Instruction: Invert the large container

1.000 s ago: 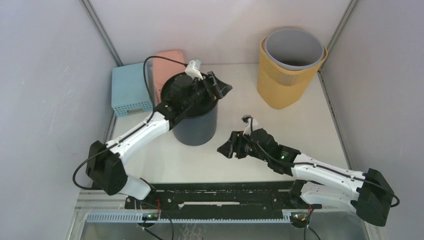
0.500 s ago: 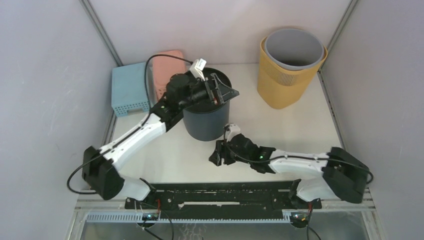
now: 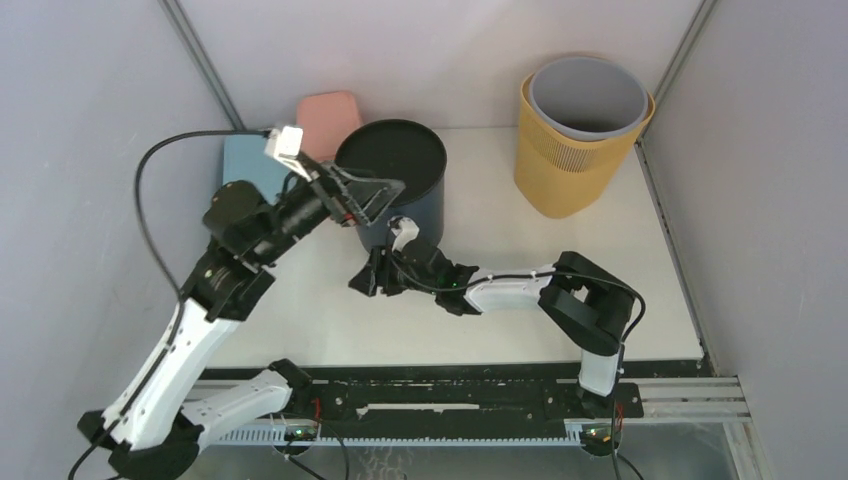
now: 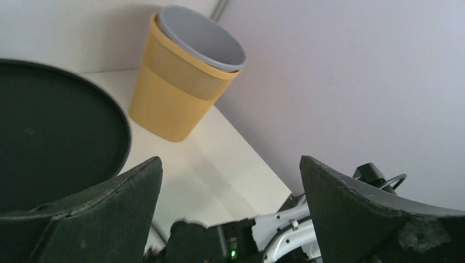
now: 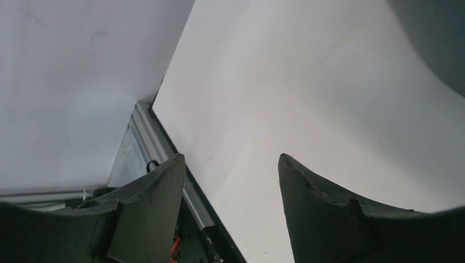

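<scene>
The large dark container (image 3: pixel 392 172) stands at the back middle of the table, and its upward face looks like a flat dark disc. It also fills the left of the left wrist view (image 4: pixel 55 131). My left gripper (image 3: pixel 360 197) is open and empty, raised just left of the container and apart from it; in the left wrist view (image 4: pixel 230 164) its jaws stand wide apart. My right gripper (image 3: pixel 365 278) is open and empty, low over the table in front of the container, pointing left. In the right wrist view (image 5: pixel 230 159) only bare table shows between its jaws.
A yellow ribbed basket with a grey bin inside (image 3: pixel 580 125) stands at the back right, also in the left wrist view (image 4: pixel 181 76). A pink box (image 3: pixel 328 112) and a blue box (image 3: pixel 240 160) sit at the back left. Grey walls enclose three sides.
My left gripper has left the dark container and drawn back to the left and up. The container now stands further back. My right gripper has slid left along the table in front of it.
</scene>
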`<move>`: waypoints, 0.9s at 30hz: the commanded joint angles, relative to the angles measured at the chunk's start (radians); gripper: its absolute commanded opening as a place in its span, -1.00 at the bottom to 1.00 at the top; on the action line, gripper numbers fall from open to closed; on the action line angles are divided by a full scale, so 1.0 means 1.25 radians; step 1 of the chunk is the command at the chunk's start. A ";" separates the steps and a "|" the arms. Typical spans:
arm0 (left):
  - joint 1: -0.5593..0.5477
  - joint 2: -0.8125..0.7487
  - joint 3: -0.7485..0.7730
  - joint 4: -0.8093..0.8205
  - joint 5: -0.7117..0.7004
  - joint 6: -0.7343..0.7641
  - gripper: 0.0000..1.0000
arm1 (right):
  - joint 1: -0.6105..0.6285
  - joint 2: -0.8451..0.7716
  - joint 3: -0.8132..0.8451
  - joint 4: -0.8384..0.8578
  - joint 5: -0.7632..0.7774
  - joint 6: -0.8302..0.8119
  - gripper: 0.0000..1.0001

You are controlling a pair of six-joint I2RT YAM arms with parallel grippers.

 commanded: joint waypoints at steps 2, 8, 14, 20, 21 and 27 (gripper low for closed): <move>0.034 -0.068 -0.015 -0.133 -0.101 0.027 1.00 | -0.094 -0.012 0.023 -0.011 0.070 0.048 0.42; 0.050 -0.085 -0.063 -0.140 -0.117 0.011 0.99 | -0.196 -0.021 0.038 -0.073 0.058 0.037 0.42; 0.052 -0.075 -0.082 -0.139 -0.135 0.002 0.99 | -0.271 0.063 0.132 -0.086 0.023 0.020 0.42; 0.053 -0.075 -0.098 -0.142 -0.144 -0.003 0.99 | -0.329 0.241 0.346 -0.068 -0.036 0.035 0.44; 0.053 -0.076 -0.100 -0.144 -0.145 -0.004 0.99 | -0.338 0.268 0.383 -0.071 -0.044 0.034 0.44; 0.053 -0.088 -0.115 -0.163 -0.158 0.001 0.99 | -0.399 0.345 0.500 -0.105 -0.084 0.014 0.47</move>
